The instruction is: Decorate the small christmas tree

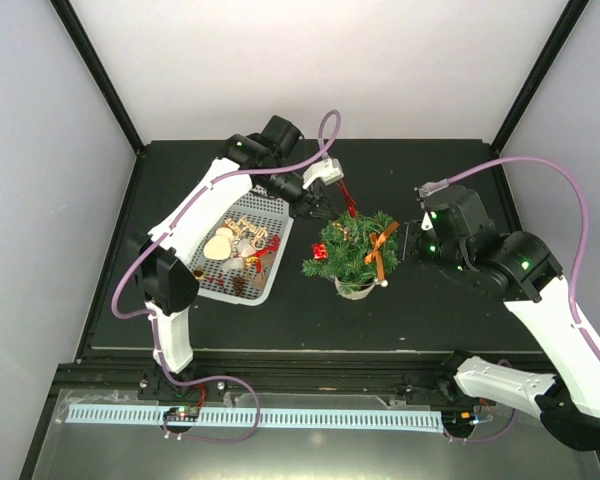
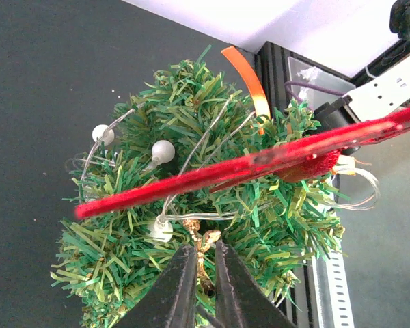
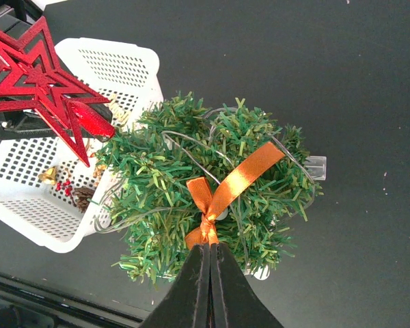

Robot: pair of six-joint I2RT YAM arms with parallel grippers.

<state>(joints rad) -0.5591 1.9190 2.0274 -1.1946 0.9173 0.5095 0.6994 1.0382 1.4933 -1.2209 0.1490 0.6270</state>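
Observation:
The small christmas tree (image 1: 355,250) stands in a whitish pot (image 1: 355,288) mid-table, wound with a wire of white bulbs (image 2: 162,151). My left gripper (image 1: 323,203) is over the tree's far-left side, shut on a gold glittery cord (image 2: 203,254). A flat red star (image 2: 246,166) stands on the treetop and also shows in the right wrist view (image 3: 37,75). My right gripper (image 1: 408,243) is at the tree's right side, shut on the knot of an orange ribbon bow (image 3: 222,191). The bow lies on the branches (image 1: 382,243).
A white mesh basket (image 1: 267,290) with several ornaments lies left of the tree, also in the right wrist view (image 3: 116,65). A small red ornament (image 1: 320,252) sits on the tree's left side. A clear plastic box (image 3: 316,167) lies by the tree.

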